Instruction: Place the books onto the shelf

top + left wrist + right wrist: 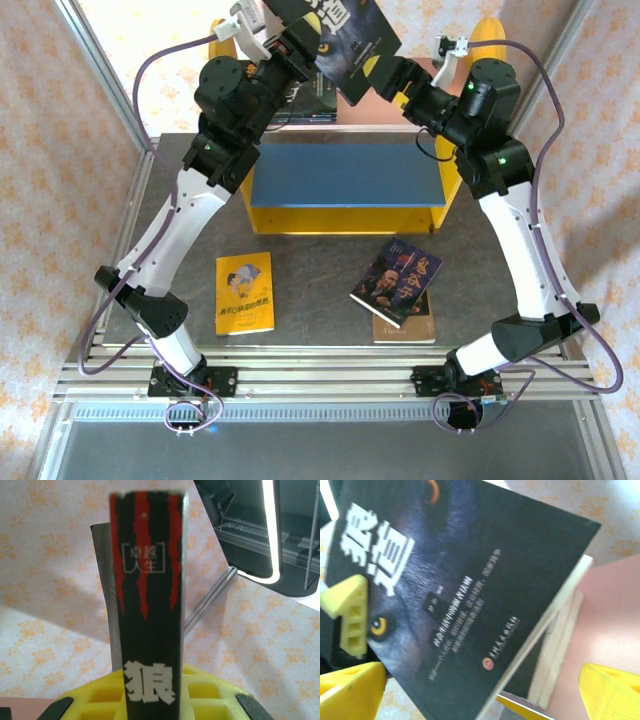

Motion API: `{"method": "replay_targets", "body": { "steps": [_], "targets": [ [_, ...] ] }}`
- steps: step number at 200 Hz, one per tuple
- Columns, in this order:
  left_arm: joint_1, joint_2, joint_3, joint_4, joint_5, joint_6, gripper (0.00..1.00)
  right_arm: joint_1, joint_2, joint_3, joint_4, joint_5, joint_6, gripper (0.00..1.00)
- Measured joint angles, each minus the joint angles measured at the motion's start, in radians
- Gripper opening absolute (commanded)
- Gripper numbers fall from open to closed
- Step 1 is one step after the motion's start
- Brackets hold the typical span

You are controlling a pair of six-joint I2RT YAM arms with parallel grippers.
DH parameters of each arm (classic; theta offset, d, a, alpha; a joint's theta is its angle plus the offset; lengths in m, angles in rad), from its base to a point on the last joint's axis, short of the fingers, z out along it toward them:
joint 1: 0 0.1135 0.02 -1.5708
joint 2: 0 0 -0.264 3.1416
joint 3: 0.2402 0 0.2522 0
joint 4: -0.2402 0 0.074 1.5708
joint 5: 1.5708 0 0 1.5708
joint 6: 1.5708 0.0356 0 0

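The left gripper (pixel 303 47) is clamped on a black wolf-cover book (pixel 345 38), holding it in the air above the shelf (pixel 340 218). The right gripper (pixel 388 80) gapes wide at the book's lower corner, gripping nothing. Shelved books (pixel 560 645) lie on the pink upper board (pixel 615 605) just under the held book. On the table (pixel 310 250), a yellow book (pixel 244 293) lies apart from a dark book (pixel 397 280).

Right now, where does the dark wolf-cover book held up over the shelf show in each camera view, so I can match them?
Top external: the dark wolf-cover book is at top centre, above the shelf.
Left wrist: its spine stands upright and edge-on at centre frame.
Right wrist: its cover lies tilted across the left and centre.
Shared landmark: the floral wallpaper behind it.
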Motion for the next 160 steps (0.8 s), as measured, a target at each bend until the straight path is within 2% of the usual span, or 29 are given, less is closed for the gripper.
{"method": "replay_targets", "body": {
  "steps": [47,107,146,160],
  "targets": [
    [-0.014,-0.004,-0.066,0.127,-0.038,-0.040,0.00,0.000,0.000,-0.081,0.137,-0.006,0.097,0.97],
    [-0.057,-0.004,-0.139,0.223,-0.096,-0.061,0.00,0.000,0.005,-0.119,0.287,-0.014,0.202,0.87],
    [-0.085,-0.010,-0.209,0.312,-0.186,-0.064,0.00,-0.011,0.010,-0.146,0.340,-0.011,0.247,0.71],
    [-0.092,-0.010,-0.215,0.325,-0.205,-0.064,0.00,-0.011,0.013,-0.153,0.349,-0.008,0.256,0.57]
  ]
}}
